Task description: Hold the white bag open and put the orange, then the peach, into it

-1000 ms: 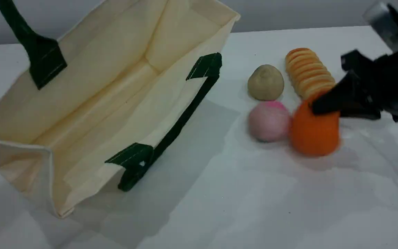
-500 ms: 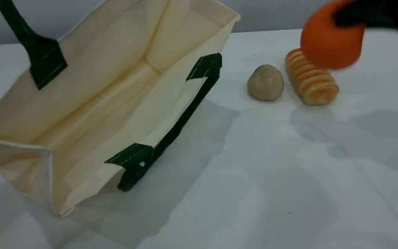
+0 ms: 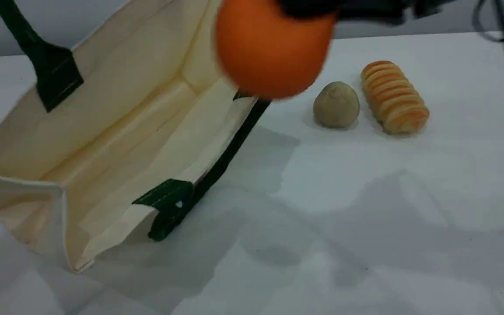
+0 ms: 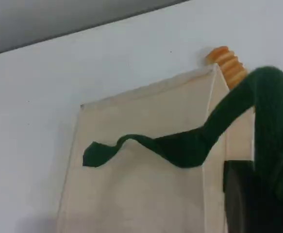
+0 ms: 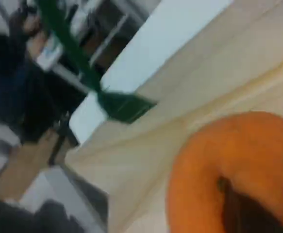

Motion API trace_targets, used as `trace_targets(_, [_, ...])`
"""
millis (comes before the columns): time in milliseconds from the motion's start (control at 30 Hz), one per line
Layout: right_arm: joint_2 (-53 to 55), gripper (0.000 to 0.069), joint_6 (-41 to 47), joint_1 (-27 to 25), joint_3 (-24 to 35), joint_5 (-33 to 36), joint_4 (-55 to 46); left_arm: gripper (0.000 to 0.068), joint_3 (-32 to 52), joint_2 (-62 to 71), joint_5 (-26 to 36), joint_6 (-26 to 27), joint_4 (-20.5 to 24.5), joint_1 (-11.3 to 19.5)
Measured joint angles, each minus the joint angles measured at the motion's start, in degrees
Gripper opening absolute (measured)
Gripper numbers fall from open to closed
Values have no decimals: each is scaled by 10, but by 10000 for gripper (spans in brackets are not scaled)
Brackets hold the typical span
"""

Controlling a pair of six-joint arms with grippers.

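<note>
On the left of the white table (image 3: 365, 227), the cream-white canvas tote bag (image 3: 116, 131) stands with its mouth open, much as it did a second ago. Its far dark green loop handle (image 3: 37, 52) is drawn up out of the scene view. The left wrist view shows that strap running into the left gripper (image 4: 258, 194), whose fingers are closed on it.

Over the bag's right end, the bright orange round toy fruit (image 3: 269, 48) hangs from the right gripper (image 3: 313, 6), which is clamped on its top. A second ago it sat on the table, so the carry looks nearly done and a release over the opening seems next.

Further right, the beige-tan rounded lump (image 3: 336, 105) and the ridged orange-striped bread roll (image 3: 394, 97) lie unmoved. The pale pink peach, beside the orange a second ago, shows in no view now, so it would have to be found first.
</note>
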Motion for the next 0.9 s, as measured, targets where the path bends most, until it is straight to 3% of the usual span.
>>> trace_targets(267, [27,54,0,113,-51,-122,4,72,0,0,2,0,0,0])
trace_targets(767, [223,54,0,166,-234,-121,0,72,0,-2,5,0,-1,0])
trace_targets(900, [257,56,0,174,-261,-118,1,72,0,-2,5,0,-1,0])
